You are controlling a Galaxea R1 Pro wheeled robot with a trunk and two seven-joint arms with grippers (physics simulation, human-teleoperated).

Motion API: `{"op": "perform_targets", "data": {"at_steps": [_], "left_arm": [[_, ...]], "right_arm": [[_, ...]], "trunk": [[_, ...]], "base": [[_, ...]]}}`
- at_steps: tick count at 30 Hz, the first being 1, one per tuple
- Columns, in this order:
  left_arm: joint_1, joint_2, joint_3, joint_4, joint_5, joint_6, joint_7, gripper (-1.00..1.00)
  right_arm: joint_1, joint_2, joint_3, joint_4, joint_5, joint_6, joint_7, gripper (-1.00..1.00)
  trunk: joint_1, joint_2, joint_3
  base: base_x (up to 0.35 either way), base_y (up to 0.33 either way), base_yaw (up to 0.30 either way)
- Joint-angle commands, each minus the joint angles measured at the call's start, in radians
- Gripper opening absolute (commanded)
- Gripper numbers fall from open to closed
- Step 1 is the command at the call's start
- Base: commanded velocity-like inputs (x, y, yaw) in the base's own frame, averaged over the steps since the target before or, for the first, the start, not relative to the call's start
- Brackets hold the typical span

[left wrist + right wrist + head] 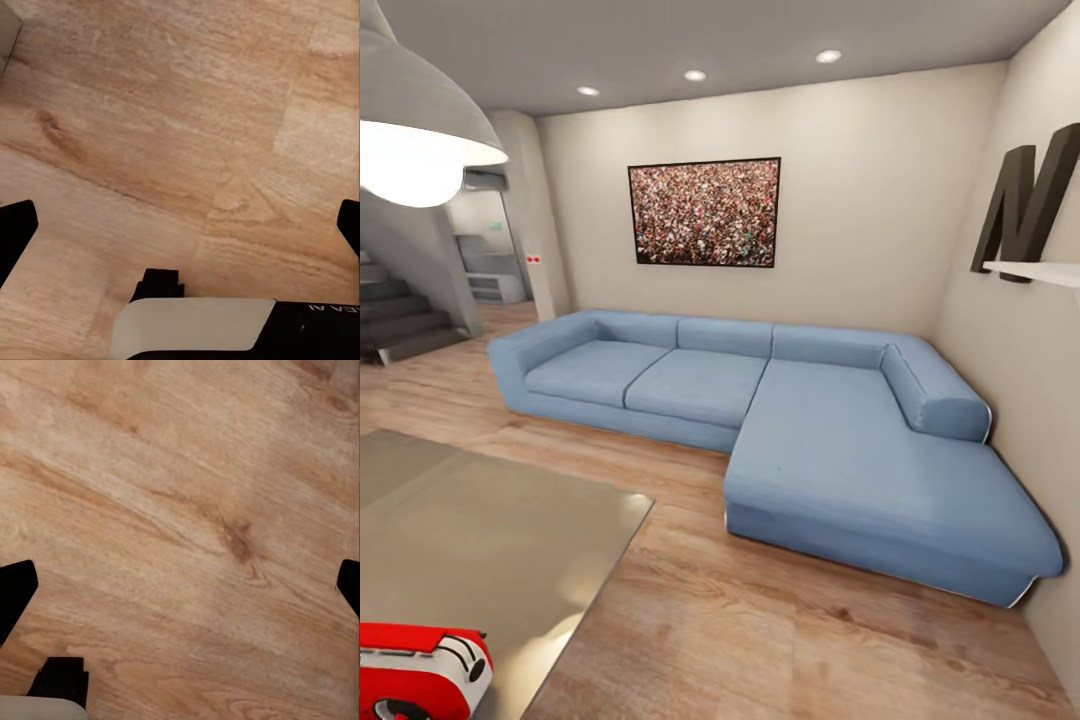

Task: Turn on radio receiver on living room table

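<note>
The radio receiver sits on the table, sofa behind.

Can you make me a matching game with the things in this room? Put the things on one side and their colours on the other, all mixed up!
Things:
1. sofa
2. radio receiver
3. table
4. floor

Colours:
A. red and white
B. light brown wood
C. blue
D. shiny grey-beige

Right pairs: 1-C, 2-A, 3-D, 4-B
</note>
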Motion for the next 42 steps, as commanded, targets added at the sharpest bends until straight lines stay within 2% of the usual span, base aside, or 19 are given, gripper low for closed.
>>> {"op": "perform_targets", "data": {"at_steps": [1,12,16,18,19,24,28,29,32,39,42], "left_arm": [[0.0,0.0,0.0,0.0,0.0,0.0,0.0,1.0],[0.0,0.0,0.0,0.0,0.0,0.0,0.0,1.0],[0.0,0.012,0.01,0.0,0.001,0.0,0.0,1.0],[0.0,0.024,0.043,0.0,0.003,-0.001,-0.001,1.0],[0.0,0.03,0.069,0.0,0.004,-0.003,-0.001,1.0],[0.0,0.034,0.105,0.0,0.003,-0.029,-0.001,1.0],[0.0,0.035,0.108,0.0,0.004,-0.035,-0.001,1.0],[0.0,0.03,0.109,0.0,0.004,-0.048,-0.001,1.0],[0.0,0.026,0.109,0.0,0.004,-0.081,-0.001,1.0],[0.0,0.02,0.108,0.001,-0.002,-0.155,-0.005,1.0],[0.0,0.019,0.102,0.011,-0.002,-0.167,-0.006,1.0]], "right_arm": [[0.0,0.0,0.0,0.0,0.0,0.0,0.0,1.0],[0.0,0.0,0.0,0.0,0.0,0.0,0.0,1.0],[0.0,0.004,0.004,0.0,0.008,0.0,0.002,1.0],[0.0,0.009,0.023,-0.001,0.023,0.0,0.005,1.0],[0.0,0.012,0.052,-0.002,0.034,-0.002,0.006,1.0],[0.0,0.019,0.127,-0.007,0.045,-0.037,0.008,1.0],[0.0,0.035,0.139,-0.009,0.047,-0.045,0.008,1.0],[0.0,0.046,0.141,-0.009,0.047,-0.047,0.008,1.0],[0.0,0.056,0.142,-0.012,0.048,-0.049,0.008,1.0],[0.0,0.062,0.141,-0.017,0.048,-0.082,0.008,1.0],[-0.001,0.065,0.141,-0.022,0.048,-0.086,0.008,1.0]], "trunk": [[0.0,0.0,0.0],[0.0,0.0,0.0],[0.0,0.0,0.0],[0.0,0.0,0.0],[0.0,0.0,0.0],[0.0,0.0,0.0],[0.0,0.0,0.0],[0.0,0.0,0.0],[0.0,0.0,0.0],[0.0,0.0,0.0],[0.0,0.0,0.0]], "base": [[0.231,-0.231,0.279],[0.189,-0.199,0.272],[0.021,-0.024,0.274],[0.007,-0.007,0.286],[0.003,-0.003,0.29],[0.001,-0.001,0.295],[0.0,0.0,0.297],[0.0,0.0,0.297],[0.0,0.0,0.298],[0.0,0.0,0.298],[0.0,0.0,0.298]]}}
